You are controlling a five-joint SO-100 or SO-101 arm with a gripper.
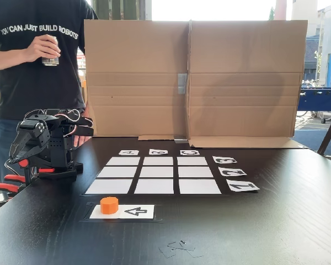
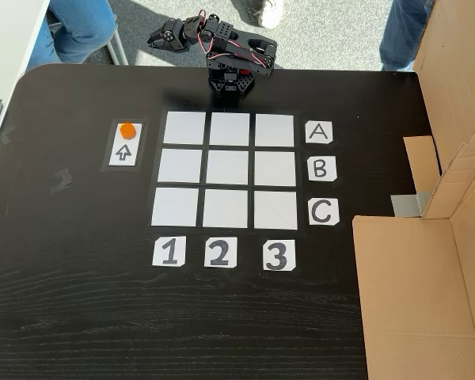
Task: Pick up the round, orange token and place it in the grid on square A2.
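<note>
The arm is sitting folded at the far edge of the table (image 2: 63, 317) in the top-down fixed view, its gripper (image 2: 160, 37) tucked out past the edge to the left, and I cannot tell from either picture whether the claw is apart or together. The orange token (image 2: 127, 130) is resting on the far end of the white arrow card (image 2: 125, 152), just left of the grid (image 2: 228, 169), untouched. So the step in hand is looking like the reach and grasp. To do it well, the arm is going to want to unfold up and over, come down from above with the claw spread wider than the token, and centre on it before closing, since it is a short cylinder and a glancing finger could skid it off the card. Square A2 (image 2: 229, 129) is waiting in the row level with card A (image 2: 319, 131), in line with card 2 (image 2: 220, 252), close in front of the arm's base. In the low fixed view the token (image 1: 109, 205) is standing nearest the camera, a person holding a can (image 1: 50, 59) behind the arm.
</note>
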